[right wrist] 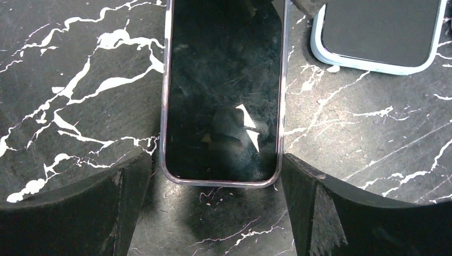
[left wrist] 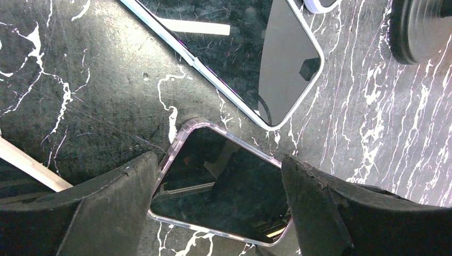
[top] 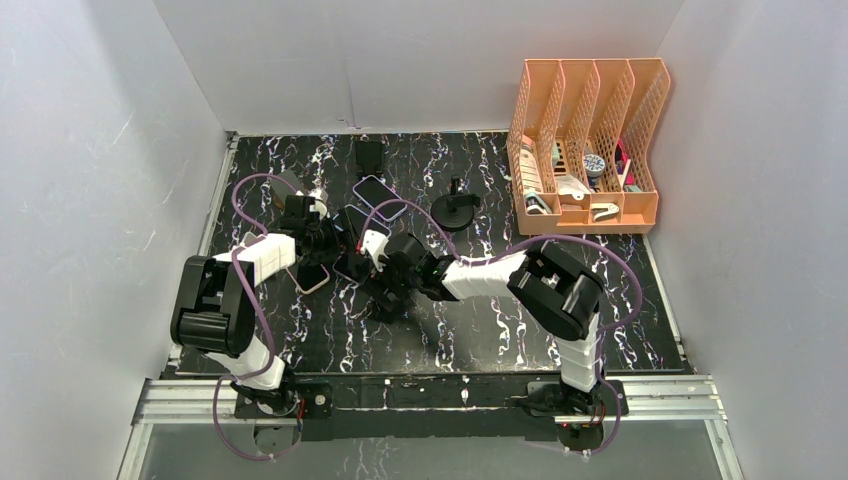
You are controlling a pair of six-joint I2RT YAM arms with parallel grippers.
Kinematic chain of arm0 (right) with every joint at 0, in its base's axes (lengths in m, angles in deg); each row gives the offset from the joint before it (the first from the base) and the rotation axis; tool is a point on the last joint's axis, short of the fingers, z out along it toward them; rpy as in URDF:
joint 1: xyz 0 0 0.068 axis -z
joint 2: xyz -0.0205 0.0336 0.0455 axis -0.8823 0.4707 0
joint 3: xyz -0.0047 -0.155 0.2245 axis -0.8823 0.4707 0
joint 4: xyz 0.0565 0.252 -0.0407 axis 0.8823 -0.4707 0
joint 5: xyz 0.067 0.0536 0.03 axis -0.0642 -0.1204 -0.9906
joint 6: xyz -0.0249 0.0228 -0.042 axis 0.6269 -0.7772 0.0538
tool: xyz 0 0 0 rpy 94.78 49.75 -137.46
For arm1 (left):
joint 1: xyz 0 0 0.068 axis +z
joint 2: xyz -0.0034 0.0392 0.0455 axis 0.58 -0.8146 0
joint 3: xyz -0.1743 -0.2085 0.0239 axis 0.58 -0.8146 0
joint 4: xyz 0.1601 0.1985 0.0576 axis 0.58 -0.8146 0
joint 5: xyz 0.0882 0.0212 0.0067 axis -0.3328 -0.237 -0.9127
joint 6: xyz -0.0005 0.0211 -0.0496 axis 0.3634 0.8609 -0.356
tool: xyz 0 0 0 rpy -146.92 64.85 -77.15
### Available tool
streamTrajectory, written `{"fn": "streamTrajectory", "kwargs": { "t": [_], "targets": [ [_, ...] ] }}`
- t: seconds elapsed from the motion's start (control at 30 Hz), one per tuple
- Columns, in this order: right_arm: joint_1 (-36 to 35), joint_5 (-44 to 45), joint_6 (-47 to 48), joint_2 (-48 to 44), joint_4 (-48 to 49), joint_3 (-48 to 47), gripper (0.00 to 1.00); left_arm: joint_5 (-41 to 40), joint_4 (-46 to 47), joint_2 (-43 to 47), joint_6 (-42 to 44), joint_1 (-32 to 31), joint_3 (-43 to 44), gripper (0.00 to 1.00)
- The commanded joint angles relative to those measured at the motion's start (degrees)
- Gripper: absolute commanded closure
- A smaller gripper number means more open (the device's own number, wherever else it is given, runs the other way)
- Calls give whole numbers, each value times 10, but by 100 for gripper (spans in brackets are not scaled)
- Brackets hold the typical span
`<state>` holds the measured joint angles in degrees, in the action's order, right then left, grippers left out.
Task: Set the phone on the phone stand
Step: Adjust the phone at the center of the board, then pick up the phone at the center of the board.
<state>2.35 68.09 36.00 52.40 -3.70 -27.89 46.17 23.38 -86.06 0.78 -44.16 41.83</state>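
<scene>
While both arms reach over a cluster of handsets on the black, white-veined counter (top: 500, 330), the left tool (left wrist: 219, 162) hangs with its fingers spread wide on either side of a phone (left wrist: 224, 192). The phone lies flat and face up between them, and nothing is pinched. It sits askew to the tool, one rounded corner pointing toward 11 o'clock. The left finger (left wrist: 117, 208) overlaps its edge in the wrist view, though contact cannot be told.

The right tool (right wrist: 216, 160), its fingers also fully apart and holding nothing, straddles the near end of a matching phone (right wrist: 221, 90) that runs straight away toward 12 o'clock. The pictures do not settle whether this is the same handset.

Each has a dark, unlit screen, smudged and catching glints of light, in a clear case with a faint lilac rim.

A white-edged phone (left wrist: 250, 53) lies at 12 o'clock from the left tool, apart from the first. A light-blue-cased phone (right wrist: 381, 37) lies at 1 o'clock from the right tool.

Seen from above, the phone stand (top: 456, 208), black with a round base, stands alone at 2 o'clock from the two tools. An orange file rack (top: 590, 215) sits beyond it at 3 o'clock.
</scene>
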Motion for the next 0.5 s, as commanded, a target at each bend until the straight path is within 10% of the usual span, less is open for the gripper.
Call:
{"fn": "streamTrajectory", "kwargs": {
  "t": [0.0,0.47],
  "targets": [
    [1,-44,36,15,1,-1,5,4,-74,4,13,-3,-19,14],
    [3,42,35,-29,-5,46,45,-3,-79,53,89,24,37,12]
  ]
}}
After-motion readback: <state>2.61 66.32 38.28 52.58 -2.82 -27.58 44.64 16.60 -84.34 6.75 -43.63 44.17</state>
